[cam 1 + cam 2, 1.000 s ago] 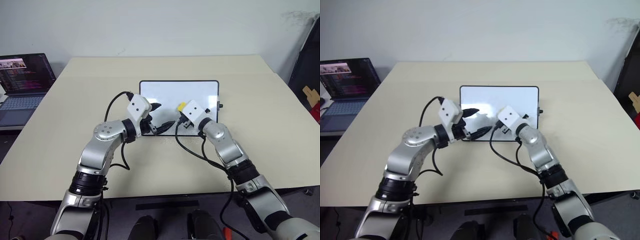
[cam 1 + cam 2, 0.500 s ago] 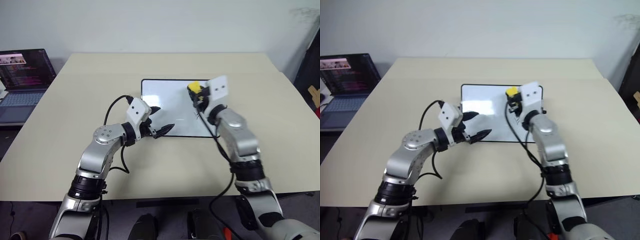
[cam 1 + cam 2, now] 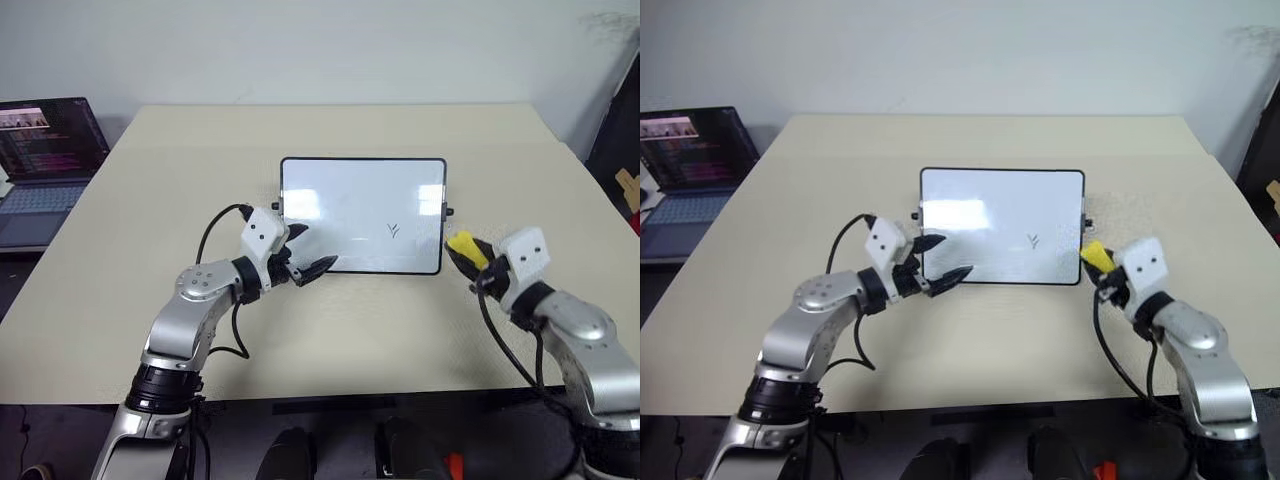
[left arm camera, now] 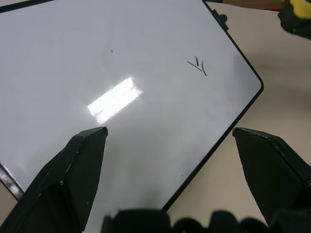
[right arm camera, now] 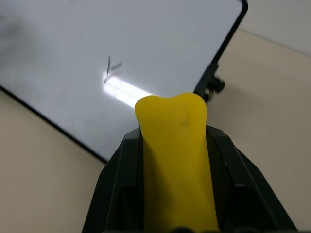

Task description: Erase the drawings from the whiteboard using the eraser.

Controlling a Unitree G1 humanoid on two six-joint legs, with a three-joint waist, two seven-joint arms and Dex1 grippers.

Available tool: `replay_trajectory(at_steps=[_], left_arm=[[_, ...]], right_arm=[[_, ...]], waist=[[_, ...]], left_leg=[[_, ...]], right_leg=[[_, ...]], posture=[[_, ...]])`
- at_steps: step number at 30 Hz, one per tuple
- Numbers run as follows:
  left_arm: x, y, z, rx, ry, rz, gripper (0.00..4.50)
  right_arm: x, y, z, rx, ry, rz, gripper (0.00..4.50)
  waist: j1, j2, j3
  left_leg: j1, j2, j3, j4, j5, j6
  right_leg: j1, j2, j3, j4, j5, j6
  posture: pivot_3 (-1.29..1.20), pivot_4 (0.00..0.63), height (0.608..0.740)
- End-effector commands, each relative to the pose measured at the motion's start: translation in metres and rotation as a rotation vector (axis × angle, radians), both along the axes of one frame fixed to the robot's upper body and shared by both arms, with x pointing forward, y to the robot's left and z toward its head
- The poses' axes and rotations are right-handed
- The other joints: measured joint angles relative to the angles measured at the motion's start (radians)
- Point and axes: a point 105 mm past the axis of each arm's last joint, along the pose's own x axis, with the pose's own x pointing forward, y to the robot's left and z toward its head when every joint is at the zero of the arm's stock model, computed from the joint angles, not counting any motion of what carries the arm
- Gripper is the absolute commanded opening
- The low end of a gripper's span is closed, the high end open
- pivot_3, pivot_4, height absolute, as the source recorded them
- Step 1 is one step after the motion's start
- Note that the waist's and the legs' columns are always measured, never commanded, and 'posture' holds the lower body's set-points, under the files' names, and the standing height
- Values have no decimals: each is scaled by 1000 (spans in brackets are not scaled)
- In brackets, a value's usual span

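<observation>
Closest to the robot, the right gripper (image 3: 468,256) has just swung back off the board and now sits over bare table just off the whiteboard's right near corner, clenched on the eraser (image 3: 464,247), the yellow end poking out front in the right wrist view. Half a second ago that eraser was up over the right side of the board, so it looks like a pass just finished and the arm pulled away.

The left gripper (image 3: 305,250) has barely budged. Its fingers are spread wide, holding nothing, tips hanging around the whiteboard's near left corner. Can't tell if they actually touch the frame.

Further out, the whiteboard (image 3: 300,175) lies flat mid-table, and here's the thing: there's only one mark I can make out, the Y-like mark (image 3: 394,231) on the right half, not yet wiped. So the drawings are mostly gone, but the job isn't done. My guess is the eraser needs one more trip back over that spot.

Way off at the far left there's a laptop (image 3: 45,160), not involved.
</observation>
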Motion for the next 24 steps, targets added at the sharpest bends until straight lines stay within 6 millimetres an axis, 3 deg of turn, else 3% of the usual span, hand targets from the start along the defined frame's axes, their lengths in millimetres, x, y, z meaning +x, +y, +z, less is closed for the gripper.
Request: replay_trajectory(at_steps=[1, 9, 16, 24], left_arm=[[-2, -8, 17, -24, -65, -45, 4500], [3, -10, 14, 7, -63, -56, 4500], [3, -19, 15, -2, -74, -88, 4500], [0, -16, 12, 8, -79, -90, 4500]], right_arm=[[-15, 15, 7, -23, -85, 48, 1304], [-22, 48, -10, -48, -88, 133, 1303], [18, 74, 8, -89, -224, 106, 1302], [56, 74, 23, -164, -311, 53, 1302]], waist=[[2, 0, 0], [2, 0, 0], [2, 0, 0], [4, 0, 0]], left_leg=[[0, 0, 0, 0, 0, 0], [2, -1, -1, 1, 0, 0], [3, -1, -2, 2, 0, 0], [2, -1, -2, 1, 0, -1]], right_leg=[[0, 0, 0, 0, 0, 0], [2, 2, -1, 0, 0, 0], [3, 3, -1, 0, 0, 0], [3, 2, -1, -1, 0, 0]], posture=[[0, 150, 740], [0, 150, 740], [0, 150, 740], [0, 150, 740]])
